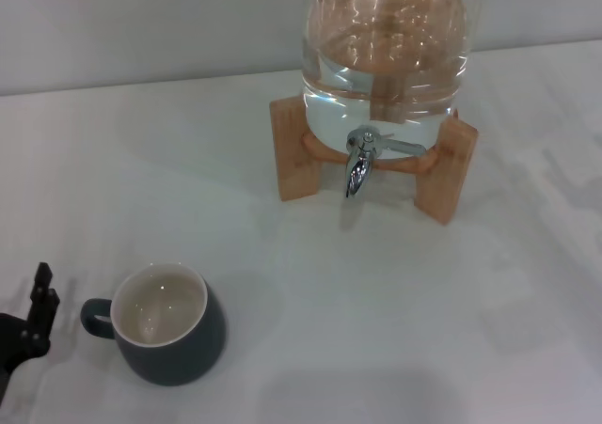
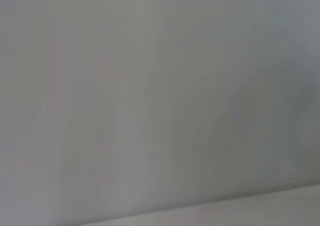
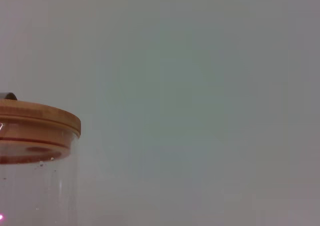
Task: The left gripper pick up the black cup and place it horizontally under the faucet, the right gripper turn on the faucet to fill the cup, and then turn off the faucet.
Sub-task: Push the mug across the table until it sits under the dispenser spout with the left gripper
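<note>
On a white tabletop (image 1: 395, 311), the squat charcoal ceramic black cup (image 1: 169, 325) stands upright beside the matte black left gripper (image 1: 33, 322), finger state unclear; the chrome faucet (image 1: 359, 164) sits well apart.

I see a big, smooth white table top (image 1: 395, 349) filling most of the head view. Behind it stands a plain, pale grey wall (image 1: 141, 24), and the two meet in a straight line at the far edge. Soft light falls from above and leaves faint grey shadows on the table. Both wrist views mostly show bare grey wall.
</note>
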Robot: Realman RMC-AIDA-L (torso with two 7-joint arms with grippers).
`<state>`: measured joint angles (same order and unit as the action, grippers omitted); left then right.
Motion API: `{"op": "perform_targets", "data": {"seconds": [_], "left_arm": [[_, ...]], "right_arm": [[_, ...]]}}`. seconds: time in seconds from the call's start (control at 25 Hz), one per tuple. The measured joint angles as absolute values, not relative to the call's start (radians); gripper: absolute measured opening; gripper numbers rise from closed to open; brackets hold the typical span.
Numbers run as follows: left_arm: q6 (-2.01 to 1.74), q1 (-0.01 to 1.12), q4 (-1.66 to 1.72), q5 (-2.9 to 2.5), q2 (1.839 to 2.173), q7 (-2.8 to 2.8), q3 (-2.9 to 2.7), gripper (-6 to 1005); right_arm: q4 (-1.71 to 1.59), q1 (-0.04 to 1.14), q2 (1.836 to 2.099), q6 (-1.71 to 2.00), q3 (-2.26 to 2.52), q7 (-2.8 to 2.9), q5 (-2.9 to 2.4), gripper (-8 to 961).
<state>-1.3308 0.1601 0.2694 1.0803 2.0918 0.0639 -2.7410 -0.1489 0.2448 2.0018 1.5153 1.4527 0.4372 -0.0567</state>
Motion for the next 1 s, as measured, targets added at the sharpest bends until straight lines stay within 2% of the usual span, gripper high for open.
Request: {"op": "perform_targets", "data": {"seconds": [0.52,1.0], "left_arm": [[-1.381,0.208,0.255,1.072,2.091,0.065,-2.759,601],[-1.390,0.189,0.268,1.046,2.098,0.139,-2.787,601]], "right_arm": [[-0.146,0.245,2.000,1.514,1.453,0.437,-0.057,871],[-0.144,0.245,1.999,1.510,1.453,0.437,-0.057,871]]}}
